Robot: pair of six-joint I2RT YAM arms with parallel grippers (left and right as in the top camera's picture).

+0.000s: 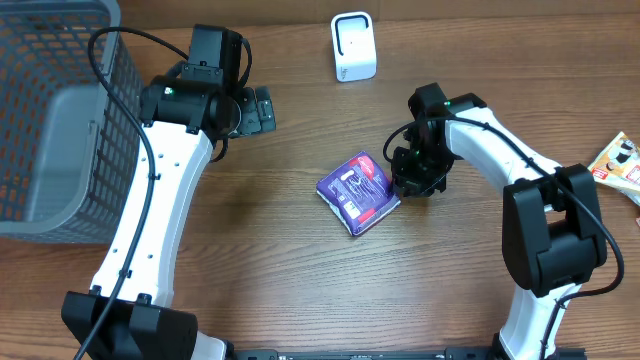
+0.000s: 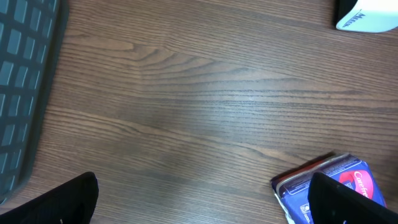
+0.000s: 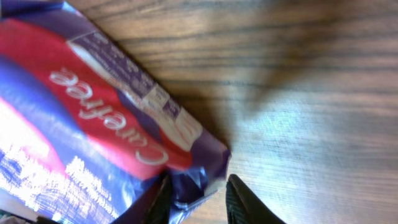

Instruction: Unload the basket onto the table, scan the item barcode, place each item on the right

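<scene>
My right end effector (image 3: 196, 200) was at one corner of a purple packet (image 1: 357, 192), with the thin, crinkled wrapper not yet pinched between the two fingertips (image 3: 239, 200). The packet lay flat near the middle of the desk (image 1: 300, 280), turned at an angle, its printed face with a red band and white lettering upward. No barcode could be made out on the side that showed.

My left end effector (image 1: 258, 110) hung well apart from the packet, near the back left, with its fingers spread wide and nothing between them.

The packet looked light and soft, a glossy plastic wrap over something padded. I judged the film slippery and loose, so a hold on the corner alone could let the packet swing, or slide out. A firmer hold would be across a short edge, where the contents fill the wrap. Squeezing it would probably do no harm.

The desk was brown wood grain, smooth and level, with a soft glare beside the packet. A small white scanner (image 1: 353, 46) stood at the back edge, apart from the packet. A grey mesh basket (image 1: 110, 60) sat at the left, and another printed packet (image 1: 620, 165) lay at the far right edge.
</scene>
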